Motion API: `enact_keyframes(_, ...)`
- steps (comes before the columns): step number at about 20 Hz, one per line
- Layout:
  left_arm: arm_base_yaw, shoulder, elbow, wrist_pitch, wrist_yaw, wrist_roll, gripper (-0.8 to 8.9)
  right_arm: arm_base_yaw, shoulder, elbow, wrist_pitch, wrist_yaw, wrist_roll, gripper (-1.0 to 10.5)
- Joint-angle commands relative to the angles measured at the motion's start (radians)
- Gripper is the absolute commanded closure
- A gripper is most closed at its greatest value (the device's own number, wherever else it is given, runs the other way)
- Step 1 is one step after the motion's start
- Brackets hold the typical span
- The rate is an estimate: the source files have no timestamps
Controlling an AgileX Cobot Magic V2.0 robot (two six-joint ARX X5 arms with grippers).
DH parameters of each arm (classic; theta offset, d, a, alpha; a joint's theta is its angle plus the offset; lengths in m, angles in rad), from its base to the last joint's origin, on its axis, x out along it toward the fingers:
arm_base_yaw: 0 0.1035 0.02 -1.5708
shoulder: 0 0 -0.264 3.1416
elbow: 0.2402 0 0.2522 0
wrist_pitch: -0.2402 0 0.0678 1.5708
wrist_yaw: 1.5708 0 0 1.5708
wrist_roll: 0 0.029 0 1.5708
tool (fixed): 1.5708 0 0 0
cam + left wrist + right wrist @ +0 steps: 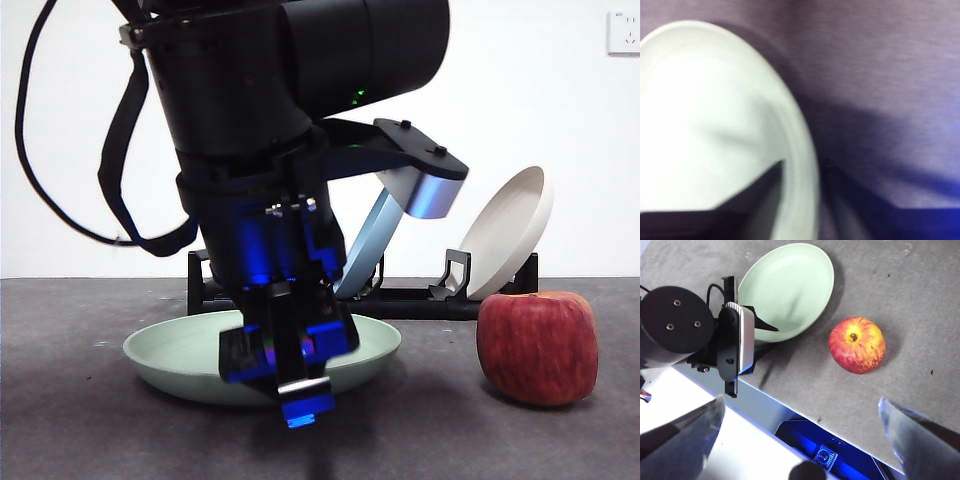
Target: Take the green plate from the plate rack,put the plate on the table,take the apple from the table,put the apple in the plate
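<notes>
The green plate (180, 350) lies flat on the table (80, 430), in front of the plate rack (420, 300). My left gripper (290, 385) comes down from above onto its near rim. In the left wrist view the green plate (705, 115) is blurred, with one jaw inside the rim and the other outside, both close against it. The apple (537, 347) stands on the table to the right, apart from the plate. My right gripper (800, 440) hangs open high over the scene, with the green plate (790, 285), the apple (857, 345) and the left gripper (762, 330) below it.
A blue plate (365, 245) and a beige plate (510, 230) lean in the rack behind. The table's edge (790, 412) runs close by the left arm, with a blue-lit device (825, 455) beyond it.
</notes>
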Motion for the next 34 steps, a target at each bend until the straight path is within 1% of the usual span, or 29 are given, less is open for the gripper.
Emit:
enact_keyframes(1,0.000,0.010,-0.004,0.004,-0.002,-0.020,5.84,0.002,0.000,0.003,0.002,-0.003,-0.001,3.2)
enact_keyframes(3,0.000,-0.002,-0.004,0.004,-0.007,-0.020,5.78,0.002,0.000,0.003,0.002,-0.003,-0.001,3.2)
enact_keyframes(5,0.000,-0.029,-0.002,-0.005,-0.006,-0.032,3.98,0.002,0.000,0.003,0.002,-0.003,-0.001,3.2)
enact_keyframes(6,0.000,-0.047,0.010,-0.029,-0.006,-0.052,3.25,0.002,0.000,0.003,0.002,-0.003,-0.001,3.2)
enact_keyframes(7,0.000,-0.064,0.023,-0.052,-0.006,-0.065,3.07,0.002,0.000,0.003,0.002,-0.002,-0.001,3.2)
enact_keyframes(11,0.000,-0.155,0.111,-0.177,0.004,-0.111,3.08,0.002,0.010,0.003,0.003,-0.002,-0.001,3.2)
enact_keyframes(13,0.000,-0.204,0.176,-0.267,0.039,-0.154,3.09,0.002,0.027,0.003,0.015,-0.001,-0.001,3.2)
enact_keyframes(14,0.000,-0.235,0.215,-0.317,0.069,-0.168,3.09,0.002,0.040,0.003,0.041,0.002,0.005,3.2)
enact_keyframes(16,0.001,-0.293,0.290,-0.411,0.104,-0.185,3.10,0.003,0.083,0.003,0.121,0.019,0.046,3.2)
enact_keyframes(20,0.003,-0.407,0.443,-0.565,0.170,-0.218,3.10,0.027,0.225,0.003,0.219,0.037,0.051,3.2)
enact_keyframes(23,0.003,-0.492,0.510,-0.589,0.251,-0.246,3.10,0.105,0.351,0.003,0.274,0.163,0.050,3.2)
enact_keyframes(25,0.003,-0.542,0.523,-0.598,0.284,-0.264,3.10,0.161,0.424,0.003,0.312,0.246,0.050,3.2)
enact_keyframes(28,0.003,-0.593,0.523,-0.636,0.286,-0.288,3.10,0.231,0.518,0.003,0.369,0.307,0.051,3.1)
enact_keyframes(30,0.002,-0.611,0.523,-0.666,0.286,-0.291,3.10,0.272,0.574,0.003,0.399,0.374,0.051,3.1)
enact_keyframes(31,0.002,-0.615,0.523,-0.674,0.286,-0.299,3.10,0.288,0.601,0.003,0.406,0.394,0.051,3.1)
enact_keyframes(34,0.002,-0.615,0.523,-0.689,0.287,-0.309,3.10,0.310,0.654,0.003,0.417,0.409,0.054,3.1)
